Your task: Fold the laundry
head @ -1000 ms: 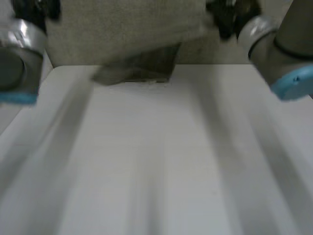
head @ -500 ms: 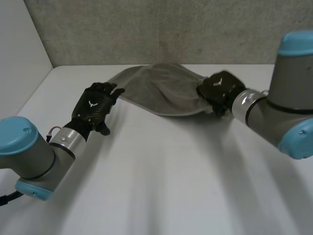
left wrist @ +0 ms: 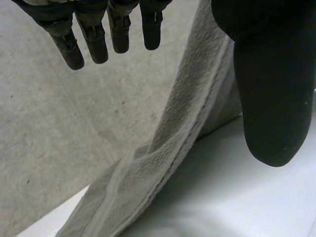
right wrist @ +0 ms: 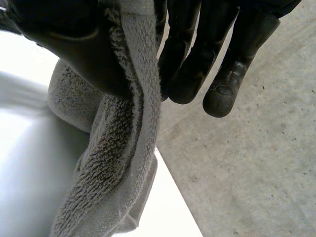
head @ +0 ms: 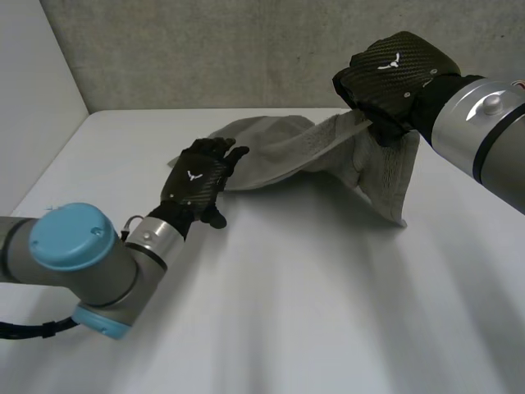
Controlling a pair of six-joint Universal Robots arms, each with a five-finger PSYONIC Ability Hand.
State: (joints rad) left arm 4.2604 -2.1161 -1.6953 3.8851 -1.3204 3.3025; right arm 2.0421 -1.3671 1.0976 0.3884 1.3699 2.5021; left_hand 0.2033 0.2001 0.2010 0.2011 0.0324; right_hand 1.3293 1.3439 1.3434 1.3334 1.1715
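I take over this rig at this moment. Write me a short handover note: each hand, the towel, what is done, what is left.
Left hand: open, fingers straight, at the end of the towel that lies on the table.
Right hand: shut on the towel's other end, pinched against the thumb and held up above the table; a part hangs down from it.
Done: one end lifted, no fold made.
Left: probably spread it flat, then fold.

Soft, even light lit the scene brightly. The white bench (head: 271, 328) shone pale, and looked nearly washed out beside the towel (right wrist: 113, 163) in the right wrist view. In the head view, the towel threw a faint, soft-edged shadow onto the bench under its hanging end.
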